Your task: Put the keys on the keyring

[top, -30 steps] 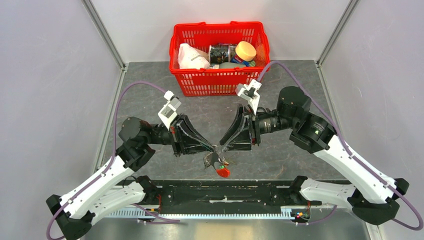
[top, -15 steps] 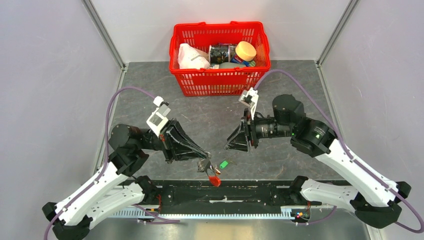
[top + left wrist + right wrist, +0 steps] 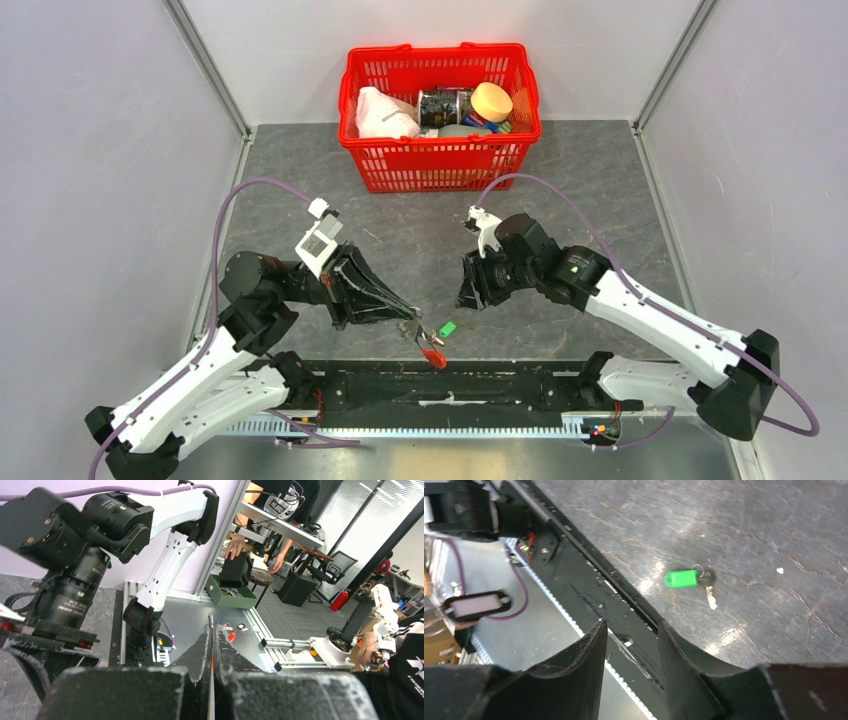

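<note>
My left gripper (image 3: 410, 327) is shut on the keyring's thin metal ring. The red oval loop (image 3: 436, 357) hangs below it over the table's near edge. In the left wrist view the left gripper (image 3: 211, 628) pinches the ring edge-on, with the red loop (image 3: 230, 636) and small silvery keys (image 3: 226, 627) just past the tips. A green-headed key (image 3: 447, 327) lies loose on the table right of the left gripper. The right wrist view shows its green head (image 3: 681, 578) and metal blade (image 3: 710, 598). My right gripper (image 3: 469, 300) is open and empty, above and right of it; its jaws (image 3: 631, 627) stand apart.
A red mesh basket (image 3: 440, 165) holding a white bag, cans and a jar stands at the back centre. A black rail (image 3: 450, 385) runs along the near edge in front of the arm bases. Grey walls close in both sides.
The grippers met at the keyring a second ago. The right gripper has drawn back and turned downward. The green key now lies on the table. The left gripper moved slightly left with the keyring.
</note>
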